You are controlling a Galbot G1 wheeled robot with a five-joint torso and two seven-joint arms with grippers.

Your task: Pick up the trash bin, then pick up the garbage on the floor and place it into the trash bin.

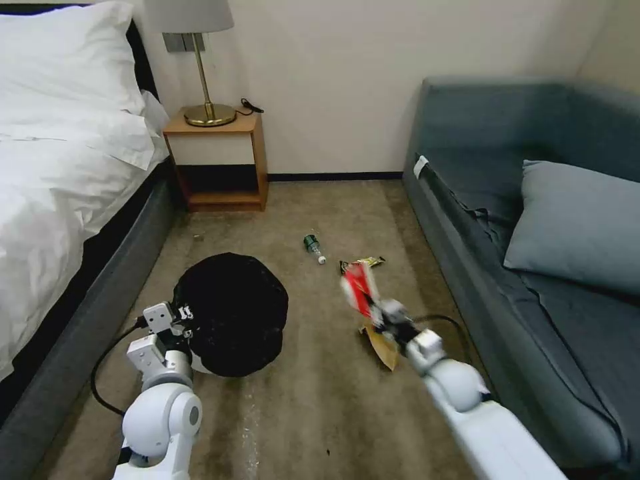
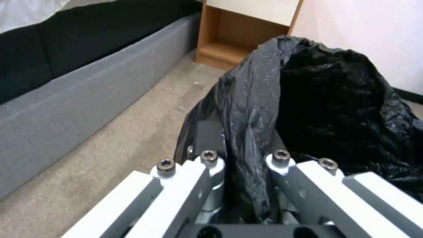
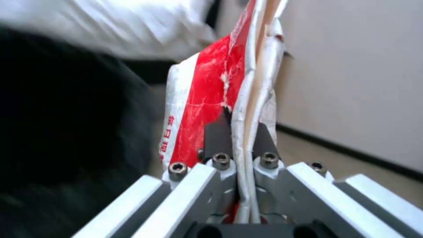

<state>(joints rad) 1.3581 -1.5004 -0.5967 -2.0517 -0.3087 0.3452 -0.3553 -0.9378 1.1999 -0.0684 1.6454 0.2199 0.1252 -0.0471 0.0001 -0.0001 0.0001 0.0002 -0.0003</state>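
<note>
The trash bin [image 1: 233, 313], white with a crinkled black bag over it, hangs at the left of the floor. My left gripper [image 1: 185, 319] is shut on its rim and bag [image 2: 247, 138]. My right gripper [image 1: 377, 312] is shut on the crumpled red-and-white carton [image 1: 359, 287], held above the carpet to the right of the bin; the wrist view shows the carton [image 3: 207, 99] pinched between the fingers. A tan cardboard scrap [image 1: 383, 347] lies under the right arm. The green bottle with a white cap [image 1: 314, 247] and a brown-yellow wrapper [image 1: 368, 263] lie farther back.
A bed [image 1: 60, 193] with a grey base runs along the left. A wooden nightstand [image 1: 217, 163] with a brass lamp [image 1: 208, 113] stands by the back wall. A blue-grey sofa [image 1: 533, 220] with a cushion borders the right. Carpet lies between them.
</note>
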